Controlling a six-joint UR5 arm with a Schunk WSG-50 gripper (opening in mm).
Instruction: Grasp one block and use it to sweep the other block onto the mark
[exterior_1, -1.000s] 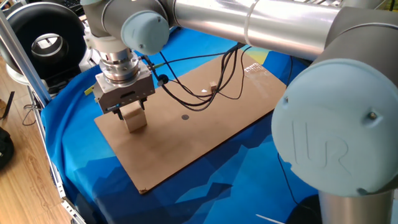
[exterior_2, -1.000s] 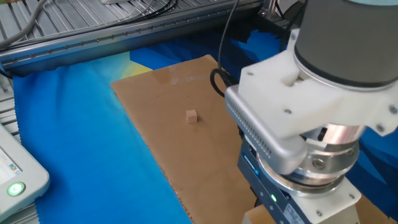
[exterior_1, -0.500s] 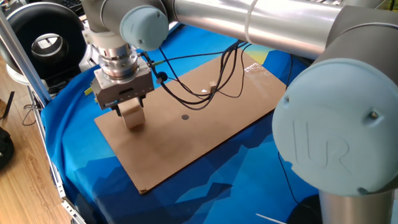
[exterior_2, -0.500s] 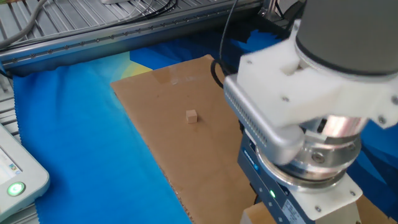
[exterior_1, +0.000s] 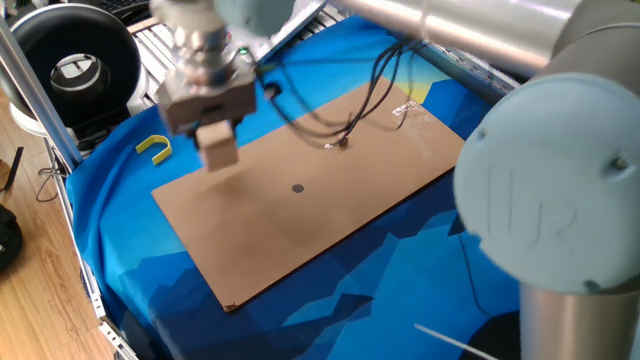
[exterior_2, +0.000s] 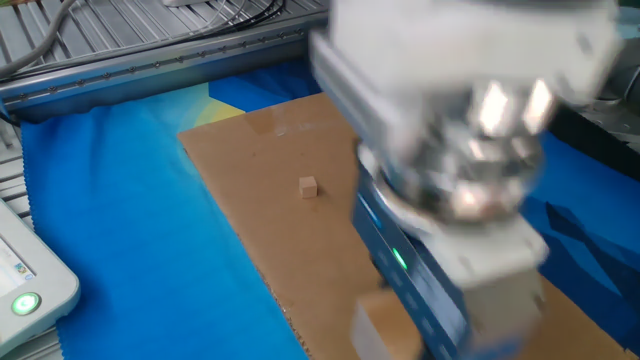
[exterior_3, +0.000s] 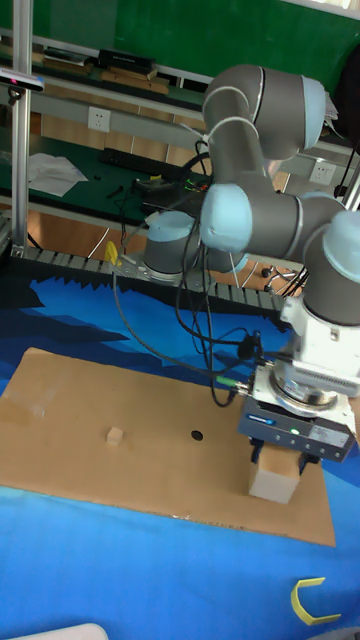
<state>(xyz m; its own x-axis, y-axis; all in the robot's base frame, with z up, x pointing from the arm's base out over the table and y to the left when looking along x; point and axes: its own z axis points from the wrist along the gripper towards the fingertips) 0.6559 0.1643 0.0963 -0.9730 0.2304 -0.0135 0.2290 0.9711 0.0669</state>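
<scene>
Your gripper (exterior_3: 277, 452) has its jaws clamped on the large wooden cube (exterior_1: 217, 148), carried clear of the cardboard sheet (exterior_1: 260, 240) near its end. The tiny cube (exterior_3: 115, 435) sits well apart toward the opposite end, with the dark round mark (exterior_3: 197, 435) between the two. Risk noted: if you sweep from this side, the tiny cube goes away from the mark; you must come round behind it. A fast or off-centre push could let it slide past the big cube's edge.

Bare board (exterior_3: 150, 400) around tiny cube (exterior_3: 115, 434)
</scene>
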